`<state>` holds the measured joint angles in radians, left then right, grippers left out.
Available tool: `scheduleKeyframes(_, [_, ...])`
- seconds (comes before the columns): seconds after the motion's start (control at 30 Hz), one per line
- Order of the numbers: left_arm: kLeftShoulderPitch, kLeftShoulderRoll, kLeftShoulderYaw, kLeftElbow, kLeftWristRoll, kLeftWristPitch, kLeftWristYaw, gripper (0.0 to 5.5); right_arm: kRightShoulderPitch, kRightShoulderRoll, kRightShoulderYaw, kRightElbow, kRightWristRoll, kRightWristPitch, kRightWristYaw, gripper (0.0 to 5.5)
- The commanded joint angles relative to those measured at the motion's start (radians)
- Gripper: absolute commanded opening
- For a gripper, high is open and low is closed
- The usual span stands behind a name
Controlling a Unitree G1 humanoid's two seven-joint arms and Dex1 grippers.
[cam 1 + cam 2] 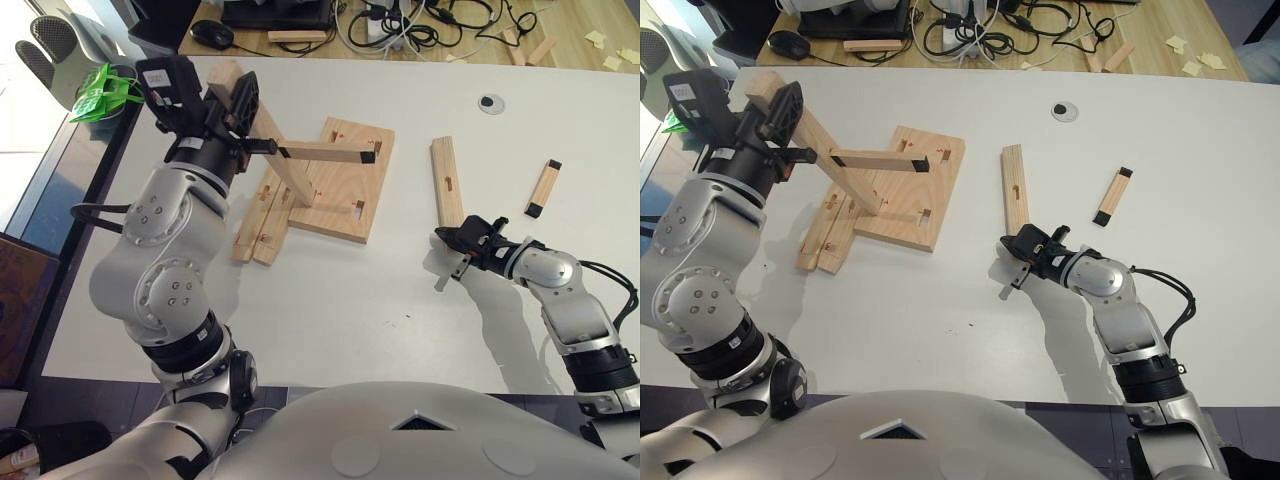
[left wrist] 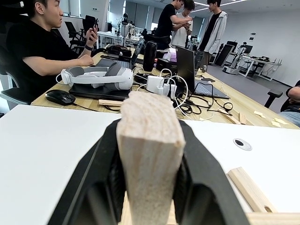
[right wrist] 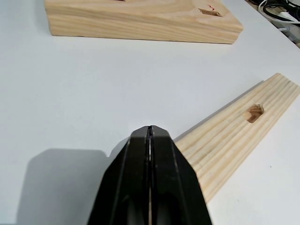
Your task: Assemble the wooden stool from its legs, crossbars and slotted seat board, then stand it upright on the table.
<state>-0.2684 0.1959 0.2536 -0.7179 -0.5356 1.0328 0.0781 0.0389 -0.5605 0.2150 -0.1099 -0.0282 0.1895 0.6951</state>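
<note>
Holding leg [image 1: 290, 168] with crossbar [image 1: 325, 152] tilted over seat board [image 1: 350, 205], mid-table toward left edge: left fingers [image 2: 93, 187] clamp leg's top. Right fingers [image 3: 136, 187] closed, empty, beside loose leg [image 1: 447, 180]. Risk: tilted leg missing slot, crossbar joint popping loose.

Front tabletop [image 1: 330, 310]: open white stretch between the seat board [image 1: 345, 190] and the right pincer [image 1: 450, 246].
Above the board: barred by a tilted leg [image 1: 293, 175] and its crossbar [image 1: 325, 152], clamped in the left pincer [image 1: 238, 98].
Right side: loose leg [image 1: 447, 180] just beyond the right pincer, short bar [image 1: 540, 188] farther out.
</note>
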Motion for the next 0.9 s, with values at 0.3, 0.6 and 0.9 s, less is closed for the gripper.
scheduleKeyframes(0.3, [0.117, 0.013, -0.086, 0.053, 0.058, -0.091, -0.067, 1.02, 0.003, -0.005, 0.002, 0.012, -0.018, -0.005, -0.01, 0.0])
scheduleKeyframes(0.6, [0.211, -0.064, -0.243, 0.187, 0.218, -0.363, -0.06, 1.02, -0.07, 0.002, 0.027, 0.069, -0.03, -0.045, 0.017, 0.0])
scheduleKeyframes(0.9, [0.159, -0.102, -0.293, 0.307, 0.28, -0.492, -0.083, 1.02, -0.077, 0.01, 0.015, 0.094, -0.032, -0.093, -0.008, 0.0])
